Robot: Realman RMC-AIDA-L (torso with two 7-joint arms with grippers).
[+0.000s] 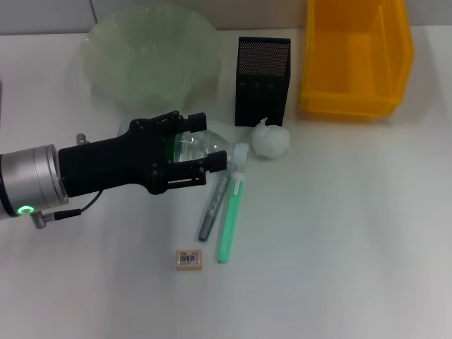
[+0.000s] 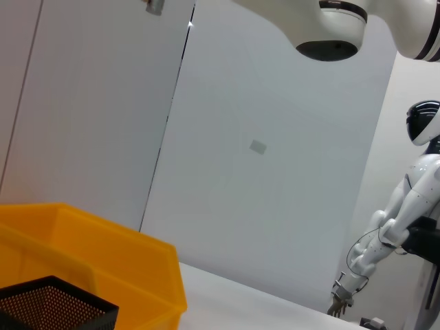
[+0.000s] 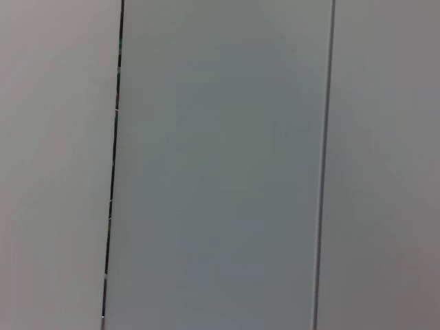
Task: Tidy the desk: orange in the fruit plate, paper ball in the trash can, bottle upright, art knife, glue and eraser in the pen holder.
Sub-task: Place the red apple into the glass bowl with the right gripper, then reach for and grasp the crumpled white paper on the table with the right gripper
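Observation:
The clear bottle [image 1: 209, 145] with a green label lies on its side on the white desk [image 1: 339, 233], in front of the fruit plate [image 1: 150, 53]. My left gripper [image 1: 210, 140] reaches in from the left and is shut on the bottle, one finger on each side. The white paper ball [image 1: 271, 140] sits in front of the black mesh pen holder [image 1: 263, 79]. A grey pen-shaped tool [image 1: 212, 208] and a green stick with a white cap [image 1: 232, 210] lie side by side by the bottle's end. The eraser [image 1: 188, 259] lies nearer me. The yellow trash can [image 1: 355, 56] stands at the back right. The orange is out of view.
The left wrist view shows the trash can [image 2: 96, 265] and the pen holder's rim [image 2: 51, 302] low in the picture, with a wall and another robot [image 2: 399, 227] beyond. The right wrist view shows only a wall. Bare desk lies to the right and front.

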